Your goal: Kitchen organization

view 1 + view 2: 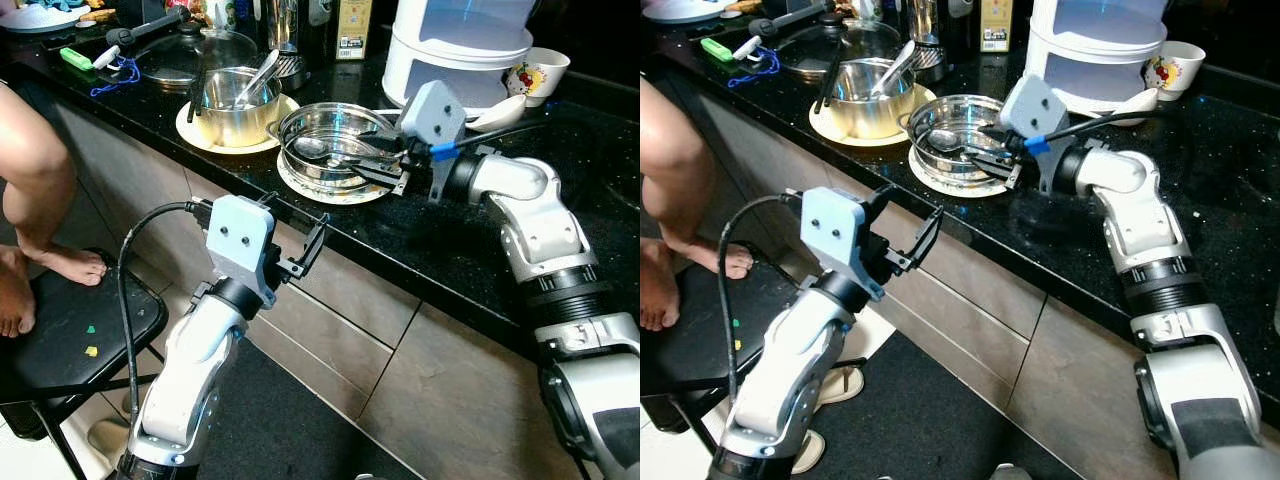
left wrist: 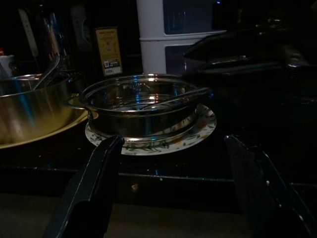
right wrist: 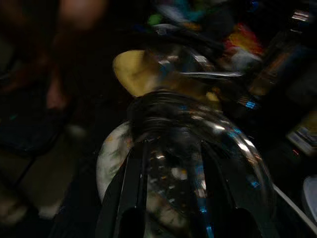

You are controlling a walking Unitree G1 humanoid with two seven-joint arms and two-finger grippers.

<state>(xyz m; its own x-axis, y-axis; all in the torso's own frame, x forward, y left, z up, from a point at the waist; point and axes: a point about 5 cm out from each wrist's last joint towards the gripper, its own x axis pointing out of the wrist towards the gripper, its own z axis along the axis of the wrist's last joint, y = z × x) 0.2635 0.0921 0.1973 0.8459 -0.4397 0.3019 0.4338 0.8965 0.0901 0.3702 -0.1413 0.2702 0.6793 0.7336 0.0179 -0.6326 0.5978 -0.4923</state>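
Left eye view | steel bowl (image 1: 330, 140) holds spoon (image 1: 312, 148), right claw (image 1: 385, 160) parted at rim | left claw (image 1: 300, 245) apart

Black speckled polished-stone counter (image 1: 470, 250) runs diagonally, glossy, catching reflections. Below it: grey-brown flat-panel cabinet fronts (image 1: 440, 390) with thin seams. Dark floor mat (image 1: 270, 430) at cabinet base, pale floor (image 1: 25, 455) beyond. Black folding metal chair (image 1: 70, 330) stands near the counter, a person's bare feet resting on its seat. Back of counter in shadow.
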